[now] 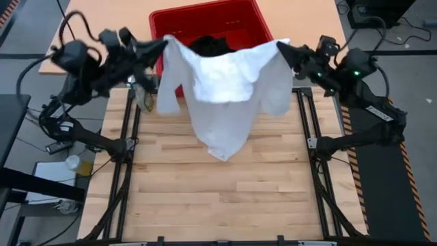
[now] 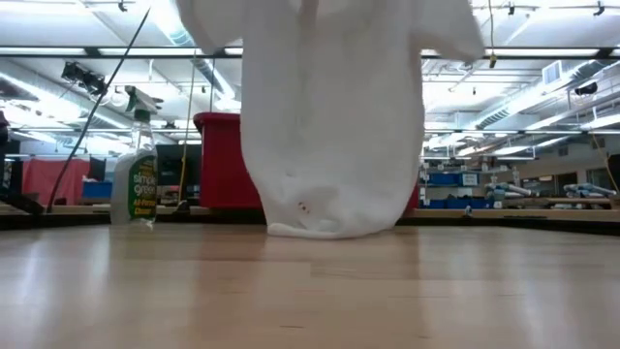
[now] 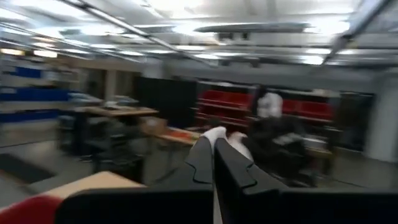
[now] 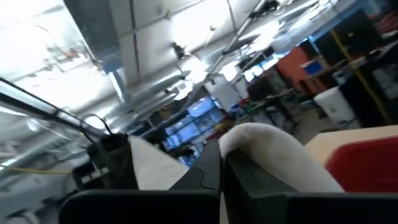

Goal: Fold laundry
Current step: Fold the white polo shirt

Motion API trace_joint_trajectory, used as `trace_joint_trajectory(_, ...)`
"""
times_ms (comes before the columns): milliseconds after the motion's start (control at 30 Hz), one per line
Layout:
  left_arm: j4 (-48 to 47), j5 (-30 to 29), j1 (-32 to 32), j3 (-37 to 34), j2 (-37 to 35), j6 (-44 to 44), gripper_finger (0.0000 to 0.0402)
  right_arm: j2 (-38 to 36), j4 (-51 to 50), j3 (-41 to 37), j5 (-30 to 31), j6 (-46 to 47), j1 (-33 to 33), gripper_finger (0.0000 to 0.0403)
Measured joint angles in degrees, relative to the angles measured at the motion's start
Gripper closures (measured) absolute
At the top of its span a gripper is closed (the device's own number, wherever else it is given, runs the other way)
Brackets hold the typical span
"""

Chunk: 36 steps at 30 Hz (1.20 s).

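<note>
The white garment [image 1: 225, 92] is held up in the air between my two grippers and hangs down over the far half of the table; its lower end [image 2: 329, 225] reaches the tabletop. My left gripper [image 1: 164, 44] is shut on its left top corner and my right gripper [image 1: 280, 46] is shut on its right top corner. A sleeve [image 1: 167, 96] hangs on the left side. A black garment [image 1: 212, 45] lies in the red basket [image 1: 205, 20] behind. The blue garment is not in view. My left gripper pinches the white garment's left top corner [image 3: 214, 132] between its two fingers, coming level from the table's left; a small tuft sticks out past the fingertips. The cloth hangs below. My right gripper pinches the right top corner [image 4: 261, 140] between its fingers, coming level from the table's right; a bulge of cloth folds over past the fingertips, and the garment hangs below, drawn across between both grippers.
The red basket stands at the table's far edge, right behind the hanging cloth. A green spray bottle [image 2: 135, 179] stands by the far left of the table. The near half of the wooden table [image 1: 225, 198] lies bare.
</note>
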Motion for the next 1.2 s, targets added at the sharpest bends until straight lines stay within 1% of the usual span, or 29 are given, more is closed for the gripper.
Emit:
trace_joint_trajectory(67,0.29,1.69,5.10,0.98,1.16,-0.27,0.0401,0.82,0.58,-0.02,-1.65,-0.16,-3.80,0.0397)
trace_joint_trajectory(133,1.11,6.03,11.06,2.40,2.73,-2.04,0.0401,1.80,3.69,-0.04,-3.92,-2.11,-7.89,0.0397)
trace_joint_trajectory(200,2.62,11.38,16.30,4.08,4.61,-4.52,0.0401,2.83,9.67,-0.07,-7.95,-4.09,-11.25,0.0397)
trace_joint_trajectory(267,7.37,18.25,20.11,5.60,6.55,-5.47,0.0401,3.77,18.79,-0.07,-13.05,-4.76,-13.89,0.0398)
trace_joint_trajectory(333,14.13,25.02,22.62,7.15,8.07,-6.81,0.0401,4.51,28.22,-0.04,-16.88,-4.56,-15.64,0.0398)
trace_joint_trajectory(400,19.24,30.72,23.93,9.84,9.61,-9.77,0.0401,4.80,35.76,-0.04,-18.36,-4.28,-16.61,0.0398)
trace_joint_trajectory(467,20.31,35.60,24.16,12.71,10.87,-11.74,0.0401,4.14,37.50,-0.04,-19.42,-1.89,-17.15,0.0398)
trace_joint_trajectory(500,19.76,38.53,23.99,13.91,11.27,-11.90,0.0401,3.57,36.82,-0.04,-21.33,-0.51,-17.28,0.0398)
trace_joint_trajectory(533,19.05,41.46,23.47,14.70,11.52,-11.91,0.0401,2.83,35.10,-0.02,-24.03,0.73,-17.33,0.0398)
trace_joint_trajectory(600,17.86,47.07,21.18,15.21,11.57,-11.93,0.0401,1.17,29.78,-0.02,-31.27,3.86,-16.84,0.0398)
trace_joint_trajectory(667,15.99,51.42,17.26,14.77,11.29,-12.07,0.0401,-0.68,22.77,-0.02,-37.57,5.69,-14.74,0.0398)
trace_joint_trajectory(700,13.50,52.77,14.93,14.63,11.08,-11.89,0.0401,-1.75,18.51,-0.02,-39.55,6.08,-13.32,0.0398)
trace_joint_trajectory(767,6.38,53.37,9.64,14.48,10.96,-10.14,0.0401,-4.35,7.52,-0.02,-41.66,6.09,-10.45,0.0398)
trace_joint_trajectory(867,-8.73,52.15,1.70,14.36,11.19,-5.82,0.0401,-7.84,-12.18,0.02,-41.79,5.18,-6.84,0.0398)
trace_joint_trajectory(933,-17.20,48.71,-3.40,13.56,12.25,-3.24,0.0401,-9.19,-23.73,0.02,-39.92,4.60,-4.26,0.0398)
trace_joint_trajectory(1000,-23.12,45.18,-7.53,11.79,13.51,-1.86,0.0401,-9.71,-32.04,0.00,-37.80,5.06,-1.29,0.0397)
trace_joint_trajectory(1067,-25.46,43.25,-10.46,9.06,14.84,-1.01,0.0401,-9.61,-37.32,0.00,-35.75,6.31,1.87,0.0394)
trace_joint_trajectory(1133,-25.48,42.93,-12.59,5.93,15.54,-1.30,0.0401,-9.09,-41.48,-0.07,-34.21,7.59,4.92,0.0393)
trace_joint_trajectory(1200,-25.31,42.97,-13.90,2.94,16.03,-1.74,0.0401,-8.16,-44.55,-0.04,-33.90,8.63,7.96,0.0392)
